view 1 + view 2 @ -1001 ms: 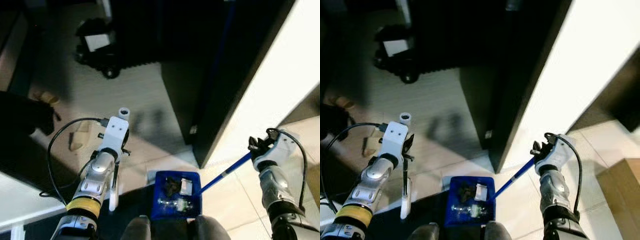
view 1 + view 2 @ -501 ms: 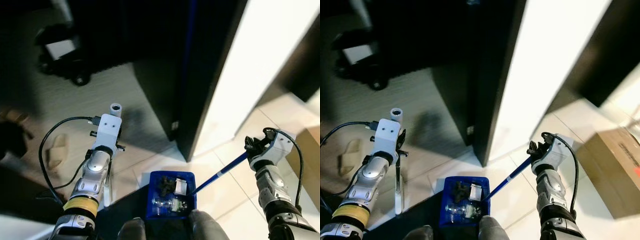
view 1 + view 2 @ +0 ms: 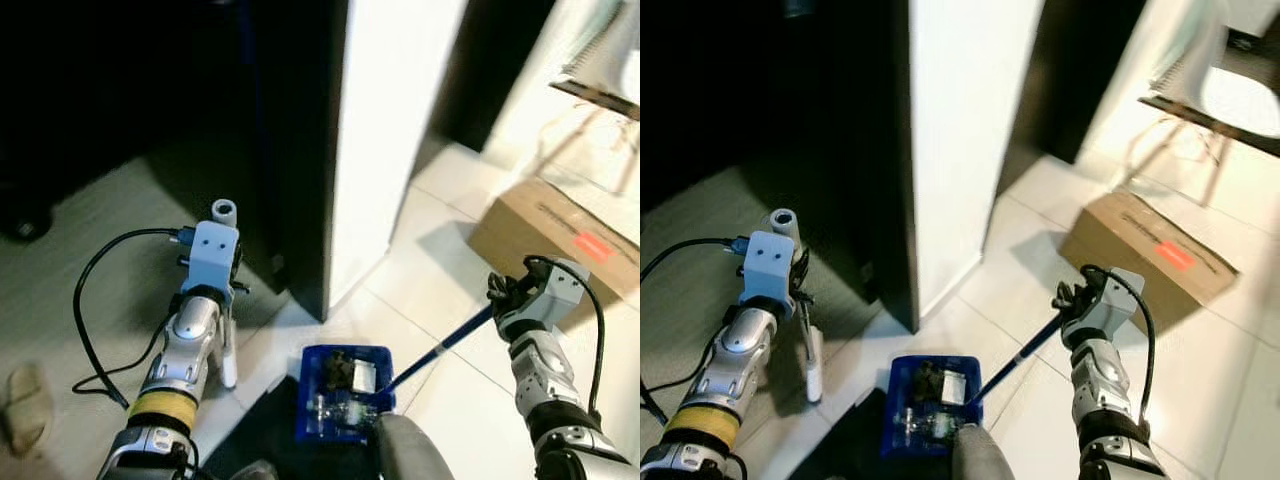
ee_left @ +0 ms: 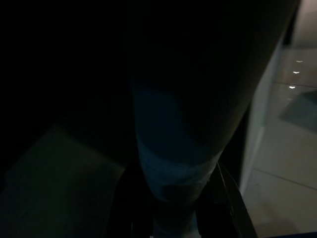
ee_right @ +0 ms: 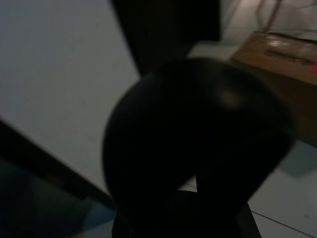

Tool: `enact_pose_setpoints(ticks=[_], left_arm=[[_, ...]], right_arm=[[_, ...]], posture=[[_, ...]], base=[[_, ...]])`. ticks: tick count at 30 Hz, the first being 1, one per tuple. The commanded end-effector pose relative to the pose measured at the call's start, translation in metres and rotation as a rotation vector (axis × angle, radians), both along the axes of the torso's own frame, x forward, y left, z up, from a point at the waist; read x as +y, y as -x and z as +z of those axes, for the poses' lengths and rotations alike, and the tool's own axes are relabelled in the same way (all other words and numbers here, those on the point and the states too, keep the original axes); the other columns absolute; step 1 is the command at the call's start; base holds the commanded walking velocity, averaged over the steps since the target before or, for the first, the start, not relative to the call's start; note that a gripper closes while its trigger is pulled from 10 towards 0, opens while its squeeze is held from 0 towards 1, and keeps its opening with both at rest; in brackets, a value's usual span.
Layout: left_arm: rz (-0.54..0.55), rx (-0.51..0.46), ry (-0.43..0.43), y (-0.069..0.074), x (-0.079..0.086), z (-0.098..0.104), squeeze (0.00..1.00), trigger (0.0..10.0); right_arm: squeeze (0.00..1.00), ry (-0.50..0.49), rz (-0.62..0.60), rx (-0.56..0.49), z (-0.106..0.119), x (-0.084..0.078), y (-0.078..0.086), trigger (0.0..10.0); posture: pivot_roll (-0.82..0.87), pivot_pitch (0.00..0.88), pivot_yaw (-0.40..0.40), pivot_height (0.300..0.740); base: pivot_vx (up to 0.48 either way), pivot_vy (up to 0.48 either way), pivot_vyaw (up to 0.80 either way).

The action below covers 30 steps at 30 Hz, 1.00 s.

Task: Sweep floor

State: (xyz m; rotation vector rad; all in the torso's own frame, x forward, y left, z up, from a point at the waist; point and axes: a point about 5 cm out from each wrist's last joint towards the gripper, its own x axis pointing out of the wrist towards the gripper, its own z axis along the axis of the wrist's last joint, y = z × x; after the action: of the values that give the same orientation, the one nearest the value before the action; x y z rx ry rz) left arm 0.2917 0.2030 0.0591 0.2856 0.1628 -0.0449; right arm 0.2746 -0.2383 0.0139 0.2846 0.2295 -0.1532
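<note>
My right gripper (image 3: 502, 293) is shut on the top of a blue handle (image 3: 440, 346) that slants down to a blue dustpan (image 3: 312, 418) on the floor near my feet. Dark scraps and a clear wrapper lie in the pan. My left gripper (image 3: 224, 290) is shut on a white broom handle (image 3: 228, 352) that hangs down toward the floor. The left wrist view is very dark, with the pale broom handle (image 4: 173, 163) between the fingers. A black rounded handle end (image 5: 198, 139) looms close in the right wrist view.
A white pillar (image 3: 390, 130) with a dark panel (image 3: 290, 150) beside it stands straight ahead. A cardboard box (image 3: 560, 235) lies on the tiles to the right, a chair (image 3: 1210, 110) behind it. A slipper (image 3: 25, 405) lies at the left.
The whole view has swung to the right, bringing the box and chair into sight. Both grippers keep the same hold and the dustpan stays by my feet.
</note>
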Motion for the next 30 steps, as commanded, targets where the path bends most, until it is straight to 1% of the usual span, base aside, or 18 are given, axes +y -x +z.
enact_pose_setpoints(ticks=[1,13,18,24,30], left_arm=[[-0.028,-0.037,0.030,-0.0036,-0.0082,0.0067,0.00,10.0],[-0.051,-0.030,0.042,-0.0004,-0.0086,0.0045,0.00,10.0],[-0.061,-0.030,0.049,-0.0006,-0.0089,0.0047,0.00,10.0],[-0.086,-0.022,0.076,-0.0006,-0.0104,0.0054,0.00,10.0],[-0.103,-0.015,0.077,-0.0013,-0.0114,0.0056,0.00,10.0]], right_arm=[[0.00,0.012,-0.013,-0.030,0.0074,-0.0043,-0.0040,10.0],[0.00,0.014,-0.004,-0.028,0.0080,-0.0034,-0.0054,10.0],[0.00,0.015,-0.003,-0.026,0.0083,-0.0034,-0.0061,10.0],[0.00,0.015,-0.005,-0.026,0.0084,-0.0031,-0.0061,10.0],[0.00,0.010,-0.004,-0.024,0.0081,-0.0022,-0.0065,10.0]], posture=[[0.02,0.009,-0.004,0.740],[0.02,0.010,-0.008,0.740],[0.02,0.009,-0.008,0.740],[0.02,0.006,-0.006,0.740],[0.02,0.004,-0.006,0.740]], base=[[0.000,0.000,-0.80],[0.000,0.000,-0.80],[0.000,0.000,-0.80],[0.000,0.000,-0.80],[0.000,0.000,-0.80]])
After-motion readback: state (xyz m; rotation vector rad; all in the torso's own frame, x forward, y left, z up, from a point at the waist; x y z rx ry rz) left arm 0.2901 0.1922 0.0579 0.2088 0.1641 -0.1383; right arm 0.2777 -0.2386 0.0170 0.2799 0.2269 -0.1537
